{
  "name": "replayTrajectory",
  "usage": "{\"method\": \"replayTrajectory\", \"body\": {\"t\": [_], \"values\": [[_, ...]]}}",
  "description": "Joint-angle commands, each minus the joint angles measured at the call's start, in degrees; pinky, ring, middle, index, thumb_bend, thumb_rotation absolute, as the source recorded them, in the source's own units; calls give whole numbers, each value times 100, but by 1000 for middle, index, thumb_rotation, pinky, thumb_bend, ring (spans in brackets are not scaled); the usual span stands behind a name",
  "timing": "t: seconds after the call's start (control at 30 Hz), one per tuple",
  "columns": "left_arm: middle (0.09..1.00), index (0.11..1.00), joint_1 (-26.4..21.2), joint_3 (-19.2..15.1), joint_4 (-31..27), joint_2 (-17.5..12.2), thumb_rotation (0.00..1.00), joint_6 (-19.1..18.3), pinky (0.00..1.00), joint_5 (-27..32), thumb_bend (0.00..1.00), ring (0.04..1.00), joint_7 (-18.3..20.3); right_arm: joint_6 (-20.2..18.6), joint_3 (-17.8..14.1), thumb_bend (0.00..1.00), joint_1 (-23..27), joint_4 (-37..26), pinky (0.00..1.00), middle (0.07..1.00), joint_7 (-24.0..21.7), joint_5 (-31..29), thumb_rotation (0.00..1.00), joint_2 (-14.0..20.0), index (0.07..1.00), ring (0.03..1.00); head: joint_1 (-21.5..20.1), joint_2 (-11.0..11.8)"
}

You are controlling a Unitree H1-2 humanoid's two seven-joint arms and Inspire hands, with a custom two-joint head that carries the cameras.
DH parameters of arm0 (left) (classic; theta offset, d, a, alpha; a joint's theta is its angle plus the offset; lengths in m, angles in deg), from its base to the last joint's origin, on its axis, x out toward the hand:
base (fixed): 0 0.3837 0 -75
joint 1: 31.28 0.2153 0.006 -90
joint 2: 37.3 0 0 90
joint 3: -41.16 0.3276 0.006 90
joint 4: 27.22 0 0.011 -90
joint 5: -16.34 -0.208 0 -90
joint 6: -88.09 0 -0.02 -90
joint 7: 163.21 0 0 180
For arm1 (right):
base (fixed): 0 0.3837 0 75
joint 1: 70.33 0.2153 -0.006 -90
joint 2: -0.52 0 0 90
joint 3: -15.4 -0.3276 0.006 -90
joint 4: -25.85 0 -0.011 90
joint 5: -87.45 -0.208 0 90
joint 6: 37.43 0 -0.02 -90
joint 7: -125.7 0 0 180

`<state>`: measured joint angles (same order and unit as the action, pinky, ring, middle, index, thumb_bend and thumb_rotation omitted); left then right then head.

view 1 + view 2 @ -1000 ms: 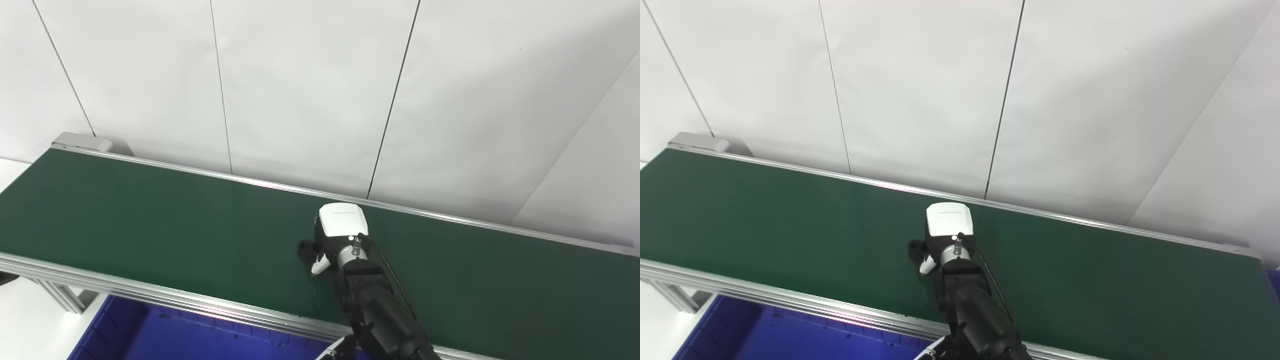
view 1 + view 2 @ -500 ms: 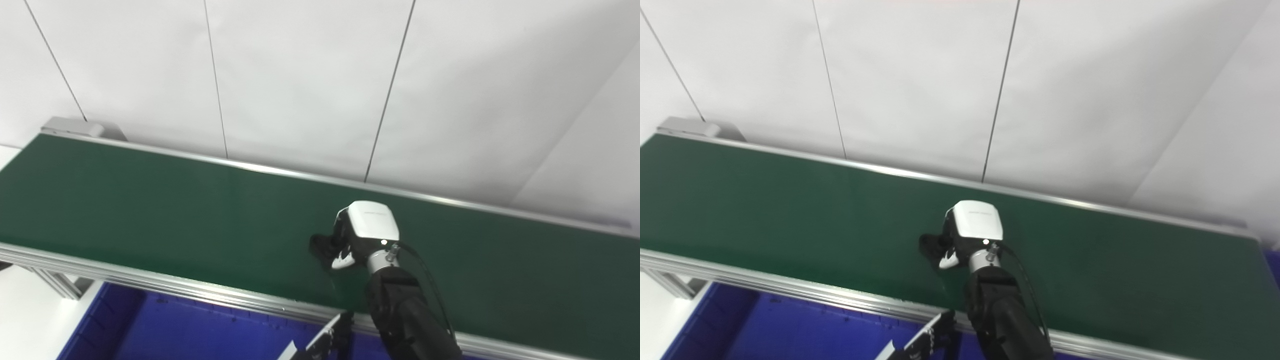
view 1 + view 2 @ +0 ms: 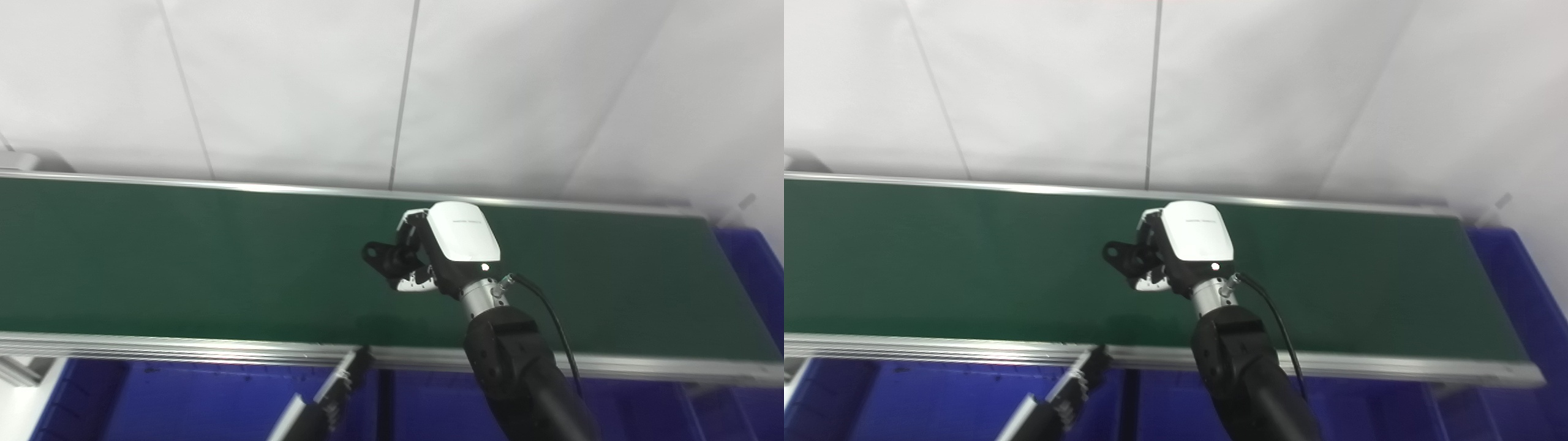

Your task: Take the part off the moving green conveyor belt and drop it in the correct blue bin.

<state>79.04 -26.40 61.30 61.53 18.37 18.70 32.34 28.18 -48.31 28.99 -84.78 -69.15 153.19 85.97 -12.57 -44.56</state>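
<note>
Above the green belt, right hand fingers curl tight around the black part.

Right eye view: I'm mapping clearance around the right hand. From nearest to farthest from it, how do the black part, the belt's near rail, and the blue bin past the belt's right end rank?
1. black part, held in the right hand, at its left.
2. near rail, below the hand along the belt's front edge.
3. blue bin, far right, past the belt's end.
</note>
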Motion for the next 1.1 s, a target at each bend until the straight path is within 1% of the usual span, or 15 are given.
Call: {"method": "replayTrajectory", "body": {"t": [0.0,0.07,0.17,0.2,0.23,0.3,0.43,0.57,0.7,0.8,0.87,0.97,1.07], "values": [[971,981,15,-40,-226,-78,620,-39,991,172,875,991,122,128,-131,508,-106,-414,114,274,-90,176,130,94,484,173,-162,-67],[972,982,14,-89,-260,-139,619,-80,994,267,882,995,168,130,-200,507,-345,-715,106,258,-302,324,139,138,486,166,-260,-119],[972,986,28,-165,-337,-193,627,-162,980,347,886,985,198,168,-329,506,-698,-1122,103,260,-603,491,141,200,490,168,-330,-187],[970,986,33,-199,-386,-212,631,-215,973,378,885,980,206,208,-378,506,-862,-1300,106,268,-750,561,141,256,491,173,-397,-267],[968,986,37,-224,-426,-227,633,-258,968,401,883,976,213,245,-418,506,-968,-1420,111,277,-863,617,141,284,490,179,-409,-281],[964,985,40,-280,-543,-257,636,-379,961,454,878,969,214,303,-516,507,-1317,-1733,109,277,-1105,715,138,327,490,178,-507,-388],[956,984,6,-370,-694,-305,655,-543,952,475,881,962,211,521,-720,509,-1996,-2186,105,257,-1299,855,137,333,486,169,-614,-532],[957,977,-25,-442,-832,-324,649,-764,956,530,901,970,235,728,-924,509,-2584,-2428,102,258,-1369,957,144,280,488,164,-685,-621],[952,973,-68,-492,-875,-339,649,-836,948,496,910,965,244,938,-1064,509,-2967,-2318,103,250,-1310,1029,145,241,485,163,-753,-682],[953,975,-87,-508,-916,-358,655,-882,950,488,909,966,261,1054,-1146,508,-3103,-2138,127,294,-1261,1068,146,175,485,192,-784,-728],[949,973,-89,-513,-935,-361,658,-884,942,461,908,959,253,1063,-1170,505,-3179,-1961,141,318,-1271,1102,146,96,489,207,-783,-755],[946,972,-89,-513,-967,-359,659,-891,936,443,905,954,245,1158,-1109,505,-3304,-1561,143,326,-926,1114,144,24,492,211,-768,-796],[944,971,-95,-508,-973,-360,653,-886,936,451,902,949,255,1283,-1006,504,-3358,-1069,136,296,-481,1146,143,46,490,200,-792,-805]]}}
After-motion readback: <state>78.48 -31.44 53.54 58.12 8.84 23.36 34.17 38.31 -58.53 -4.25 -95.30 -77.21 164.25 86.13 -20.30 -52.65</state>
